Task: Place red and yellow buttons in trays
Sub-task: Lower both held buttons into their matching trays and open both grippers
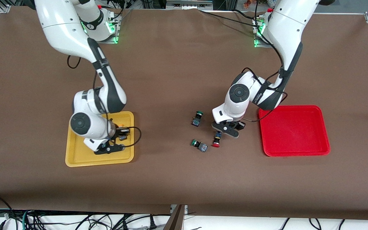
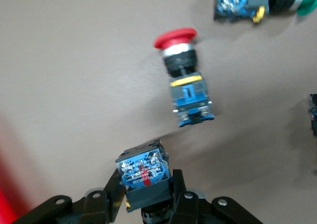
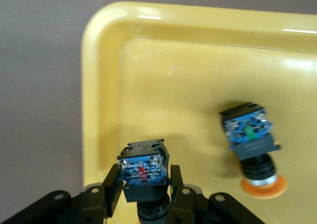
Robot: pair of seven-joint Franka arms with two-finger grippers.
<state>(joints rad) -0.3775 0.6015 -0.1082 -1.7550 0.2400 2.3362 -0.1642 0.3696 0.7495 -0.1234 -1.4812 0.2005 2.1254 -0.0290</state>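
1. My right end effector (image 3: 144, 196) is over the yellow tray (image 1: 75, 159), near the right arm's end of the counter (image 1: 177, 57), and grips a button (image 3: 142, 172) by its body. I cannot see its cap.
2. One yellow button (image 3: 250, 144) lies already in this tray.
3. My left end effector (image 2: 147, 204) is over the counter's middle, beside the red tray (image 1: 294, 131), closed on another button (image 2: 143, 172).
4. A red button (image 2: 184, 75) lies on the counter below it, with two green buttons (image 1: 197, 118) near.
5. I judge both arms are carrying. Next: lower the right one and release; move the left one over the red tray.
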